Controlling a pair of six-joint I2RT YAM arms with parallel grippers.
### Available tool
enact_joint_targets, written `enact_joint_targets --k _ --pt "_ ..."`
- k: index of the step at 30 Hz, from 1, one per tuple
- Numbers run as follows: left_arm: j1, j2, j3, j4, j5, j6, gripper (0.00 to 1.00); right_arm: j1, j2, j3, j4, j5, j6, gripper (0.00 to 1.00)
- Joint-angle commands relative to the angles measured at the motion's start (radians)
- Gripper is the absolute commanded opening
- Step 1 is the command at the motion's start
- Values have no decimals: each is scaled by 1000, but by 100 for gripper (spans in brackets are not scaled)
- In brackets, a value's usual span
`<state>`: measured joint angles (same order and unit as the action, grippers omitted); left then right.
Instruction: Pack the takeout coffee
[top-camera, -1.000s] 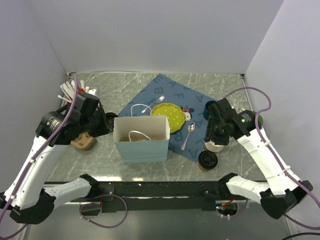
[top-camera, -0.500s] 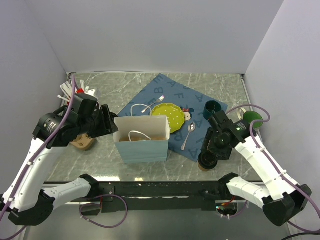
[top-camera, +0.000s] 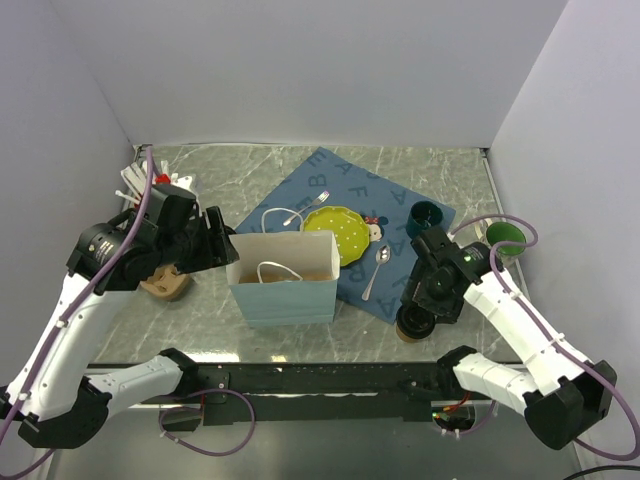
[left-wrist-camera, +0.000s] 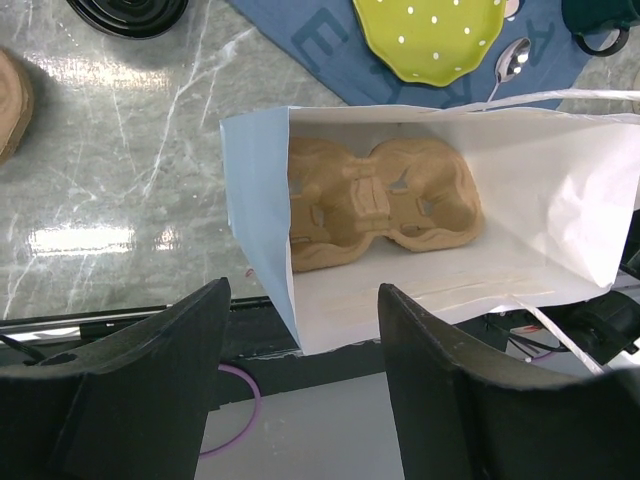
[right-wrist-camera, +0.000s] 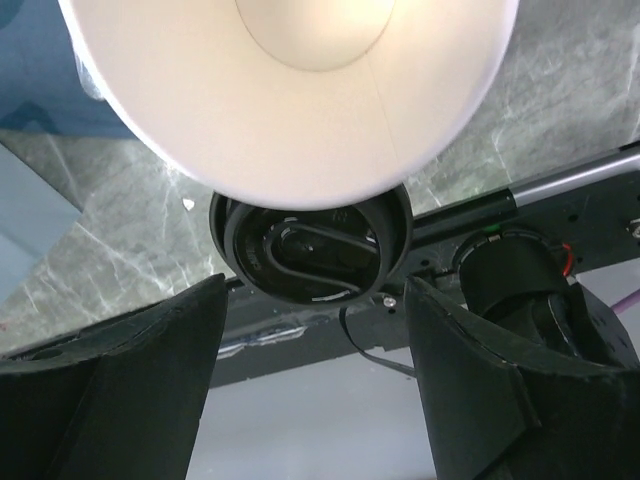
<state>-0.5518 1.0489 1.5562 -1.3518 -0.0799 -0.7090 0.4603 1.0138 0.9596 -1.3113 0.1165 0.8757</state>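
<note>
Tan, black-lidded paper coffee cup (right-wrist-camera: 310, 245) sits under open right fingers (right-wrist-camera: 110, 380), likely needing a grasp next; open left fingers (left-wrist-camera: 130, 390) overlook the pale blue paper bag (top-camera: 285, 300).

Bright, even overhead light leaves glare on the marble table (left-wrist-camera: 80, 240) and washes out the close, blurred paper cup (right-wrist-camera: 290, 110).

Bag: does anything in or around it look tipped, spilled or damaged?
Nothing stands out. The bag stands upright and open, the carrier lies flat inside, the coffee is lidded, and no spill shows.
</note>
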Motion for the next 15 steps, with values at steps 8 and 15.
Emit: enact_joint_targets --k 8,15 --pt "3 14 36 -21 -23 29 67 -3 -11 -76 86 25 28 81" --pt "3 13 41 -20 -21 16 67 -5 -15 -87 110 15 12 82"
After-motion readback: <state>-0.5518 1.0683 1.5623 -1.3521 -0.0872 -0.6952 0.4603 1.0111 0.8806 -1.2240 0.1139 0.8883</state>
